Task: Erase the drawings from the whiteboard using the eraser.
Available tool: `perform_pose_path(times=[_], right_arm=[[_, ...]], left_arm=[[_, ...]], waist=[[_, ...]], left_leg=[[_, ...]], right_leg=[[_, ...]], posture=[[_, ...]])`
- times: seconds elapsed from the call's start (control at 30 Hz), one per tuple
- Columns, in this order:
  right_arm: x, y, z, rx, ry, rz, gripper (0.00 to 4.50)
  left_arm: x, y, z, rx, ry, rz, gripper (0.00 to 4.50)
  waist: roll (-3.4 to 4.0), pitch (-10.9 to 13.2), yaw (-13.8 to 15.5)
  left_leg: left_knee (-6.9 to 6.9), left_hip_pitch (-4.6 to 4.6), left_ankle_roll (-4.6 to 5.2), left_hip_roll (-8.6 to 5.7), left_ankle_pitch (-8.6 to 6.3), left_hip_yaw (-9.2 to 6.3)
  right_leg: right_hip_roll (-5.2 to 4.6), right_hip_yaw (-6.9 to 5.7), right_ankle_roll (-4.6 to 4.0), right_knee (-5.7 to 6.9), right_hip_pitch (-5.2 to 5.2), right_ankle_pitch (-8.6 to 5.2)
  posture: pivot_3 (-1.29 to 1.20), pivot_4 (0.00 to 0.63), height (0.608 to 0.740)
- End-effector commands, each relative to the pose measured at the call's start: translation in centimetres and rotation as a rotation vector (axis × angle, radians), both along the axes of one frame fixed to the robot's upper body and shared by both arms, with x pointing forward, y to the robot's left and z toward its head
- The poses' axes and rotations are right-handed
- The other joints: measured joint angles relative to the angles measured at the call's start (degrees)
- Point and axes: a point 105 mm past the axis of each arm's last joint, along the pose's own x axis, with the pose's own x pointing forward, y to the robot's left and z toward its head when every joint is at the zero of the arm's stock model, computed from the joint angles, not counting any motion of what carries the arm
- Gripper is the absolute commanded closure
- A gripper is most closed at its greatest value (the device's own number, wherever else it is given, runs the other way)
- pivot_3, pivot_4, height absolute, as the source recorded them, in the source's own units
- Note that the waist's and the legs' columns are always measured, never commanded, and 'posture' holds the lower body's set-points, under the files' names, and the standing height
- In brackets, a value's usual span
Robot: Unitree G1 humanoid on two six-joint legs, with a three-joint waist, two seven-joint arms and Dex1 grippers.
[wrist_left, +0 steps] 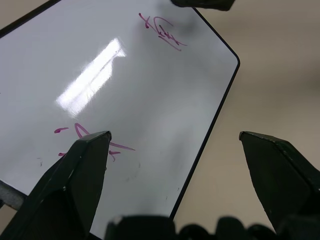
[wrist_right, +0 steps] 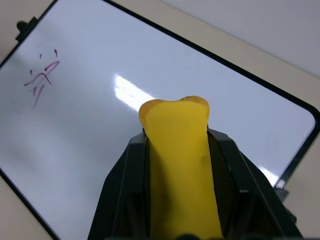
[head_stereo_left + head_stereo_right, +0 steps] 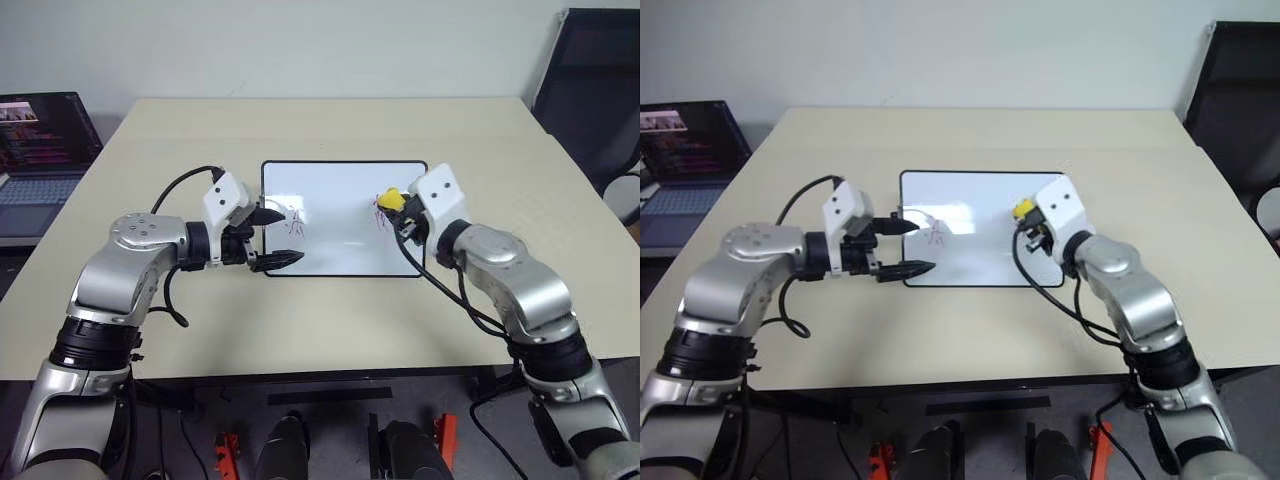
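Over at the whiteboard's [image 3: 340, 215] left edge, the left gripper [image 3: 279, 238] sits with its fingers spread wide and nothing in them, one drawing [image 3: 293, 219] right by its upper fingertip. Further right, the second scribble [image 3: 378, 213] sits just beside the right gripper [image 3: 398, 207], which is clamped tight on the yellow eraser [image 3: 390, 198], held over the board's right part, all on the beige table [image 3: 330, 125].

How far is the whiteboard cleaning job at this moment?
Done: the right pincer is shut on the small yellow eraser block, held above the glossy white black-framed whiteboard. Left: both red-purple marker scribbles remain unwiped. The left pincer is open at the board's edge.
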Motion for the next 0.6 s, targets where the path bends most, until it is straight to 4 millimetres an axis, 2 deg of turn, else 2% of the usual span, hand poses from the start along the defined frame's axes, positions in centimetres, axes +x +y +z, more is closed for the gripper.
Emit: perform_pose_path(times=[0.03,0.17,0.27,0.47,0.6], right_arm=[[1.2,0.6,2.1,-0.031,-0.107,0.008,3.30],[2.5,1.1,2.0,-0.050,-0.122,0.007,3.30],[2.9,1.3,1.1,-0.061,-0.093,0.020,3.30],[2.6,1.5,-2.7,-0.149,0.028,0.071,3.30],[1.1,1.7,-5.1,-0.252,0.111,0.167,3.30]], left_arm=[[-0.3,-0.4,1.0,-0.013,-0.041,-0.015,0.00],[-0.4,-0.6,1.0,-0.018,-0.041,-0.017,0.00],[-0.5,-0.8,0.9,-0.024,-0.041,-0.019,0.00],[-0.6,-1.2,0.7,-0.043,-0.038,-0.015,0.00],[-0.2,0.0,0.0,-0.018,-0.030,0.040,0.00]], waist=[[0.00,0.0,-0.1],[0.00,0.0,-0.1],[0.00,0.0,-0.1],[0.00,0.0,-0.3],[-0.01,0.0,-0.3]], left_leg=[[-0.01,0.00,0.00,0.00,0.00,0.00],[-0.02,0.00,0.00,0.01,0.00,0.00],[-0.02,0.00,0.00,0.00,0.00,0.00],[0.00,0.01,0.00,0.01,0.00,0.00],[0.02,0.08,0.00,0.01,0.01,-0.01]], right_leg=[[0.00,0.00,-0.02,0.01,-0.01,0.01],[0.01,0.00,-0.08,0.00,0.00,0.04],[0.01,0.00,-0.17,0.00,0.00,0.09],[0.02,0.00,-0.20,0.05,0.00,0.11],[0.02,0.00,-0.12,0.11,0.05,0.07]], posture=[[0.00,0.150,0.740],[0.00,0.150,0.740],[0.00,0.150,0.740],[0.00,0.150,0.740],[0.00,0.150,0.740]])
